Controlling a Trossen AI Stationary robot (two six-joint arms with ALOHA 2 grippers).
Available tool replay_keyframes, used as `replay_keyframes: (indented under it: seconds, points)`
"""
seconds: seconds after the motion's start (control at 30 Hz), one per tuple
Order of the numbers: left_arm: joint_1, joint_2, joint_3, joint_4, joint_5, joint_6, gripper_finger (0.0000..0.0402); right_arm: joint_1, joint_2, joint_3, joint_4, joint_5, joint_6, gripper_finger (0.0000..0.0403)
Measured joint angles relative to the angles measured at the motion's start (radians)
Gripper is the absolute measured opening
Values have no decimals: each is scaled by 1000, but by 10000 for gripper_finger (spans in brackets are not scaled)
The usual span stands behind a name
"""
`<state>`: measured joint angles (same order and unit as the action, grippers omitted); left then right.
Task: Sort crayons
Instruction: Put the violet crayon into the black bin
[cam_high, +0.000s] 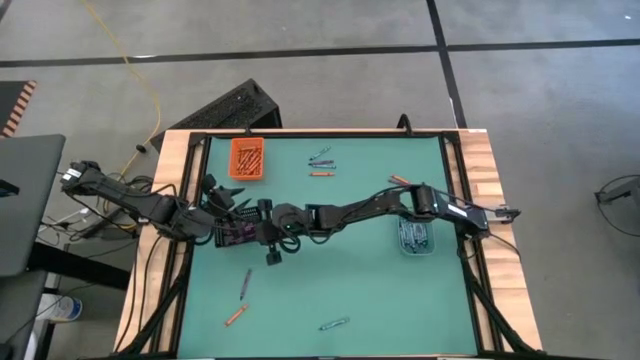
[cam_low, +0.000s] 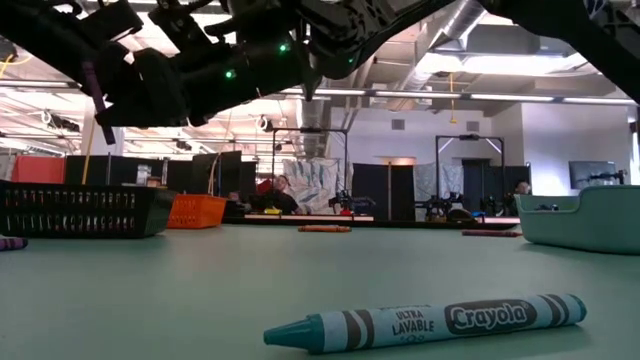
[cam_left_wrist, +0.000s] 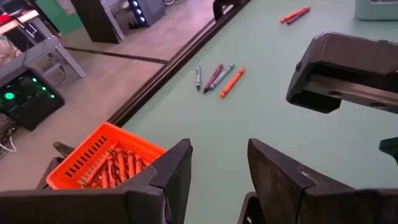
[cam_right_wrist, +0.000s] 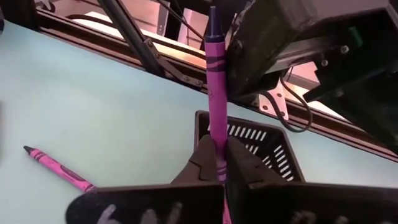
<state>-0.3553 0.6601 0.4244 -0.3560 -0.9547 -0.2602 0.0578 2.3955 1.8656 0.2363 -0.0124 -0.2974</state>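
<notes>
Because each crayon is a light, stiff wax stick with a paper wrap, it should need little force, but it will likely roll on the mat and may snap if pinched hard across a span; the best hold is at mid-length, across the paper, with the jaws square to the axis. The right gripper's hold is nearer one end: its jaws are closed on a purple crayon (cam_right_wrist: 214, 81), which stands upright between the fingertips above the black tray (cam_right_wrist: 273, 155) at the table's left-centre. Release should be low over the tray, since a dropped stick may bounce off the mesh wall. The left gripper (cam_left_wrist: 217, 180) hangs just beside it with jaws open and nothing between them. The remaining crayons lie scattered: a small group (cam_high: 321, 158) near the far edge, one orange (cam_high: 235, 315) and one purple (cam_high: 246, 282) near the front left, and one teal crayon (cam_low: 425, 322) at the front. The orange tray (cam_high: 247, 158) already holds orange sticks; the teal-green tray (cam_high: 414, 238) at right holds some bluish ones.
</notes>
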Motion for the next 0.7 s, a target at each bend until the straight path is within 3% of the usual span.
replay_keyframes:
  seconds: [0.3,0.53,0.7]
  points:
    - [0,0,0,-16,-1,1,148,-16,0,0,-19,23,22,23]
    - [9,0,0,-54,-169,21,148,-63,0,0,-57,26,120,19]
    - [61,0,0,-43,-156,34,148,-84,0,0,-118,18,190,24]
